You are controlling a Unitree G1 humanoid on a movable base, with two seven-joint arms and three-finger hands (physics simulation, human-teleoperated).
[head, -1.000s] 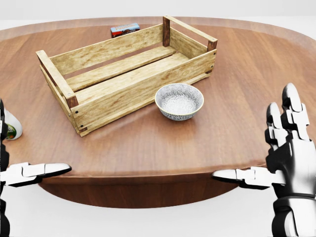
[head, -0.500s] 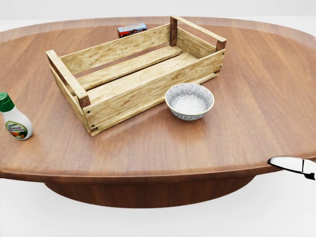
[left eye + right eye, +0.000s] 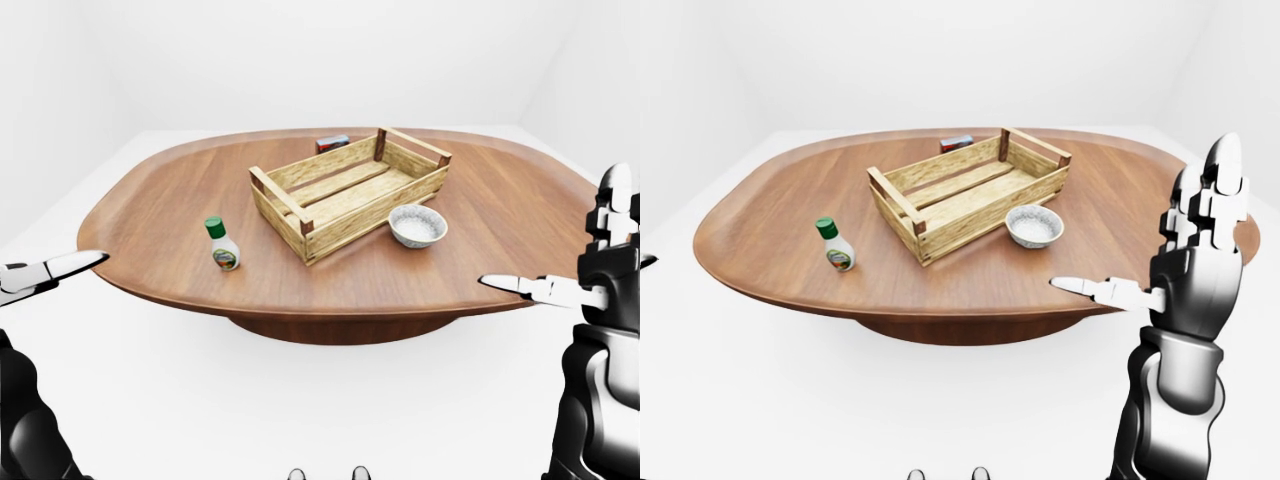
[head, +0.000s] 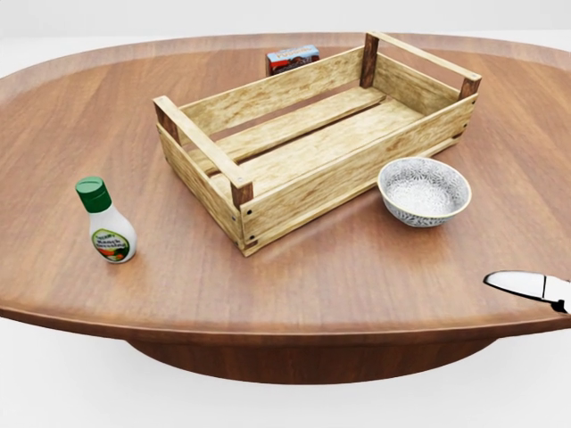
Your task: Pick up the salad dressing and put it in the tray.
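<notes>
The dressing (image 4: 108, 226) stands upright on the table (image 4: 357, 267) left of the tray (image 4: 312, 134), likely light, rigid and smooth, best gripped round its belly, while both robot hands, left (image 3: 45, 275) and right (image 3: 1185, 255), hang wide and empty.

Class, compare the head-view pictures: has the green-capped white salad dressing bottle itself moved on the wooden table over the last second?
No. The green-capped white dressing bottle keeps its spacing from the slatted wooden crate; everything slid right together, so the camera moved.
</notes>
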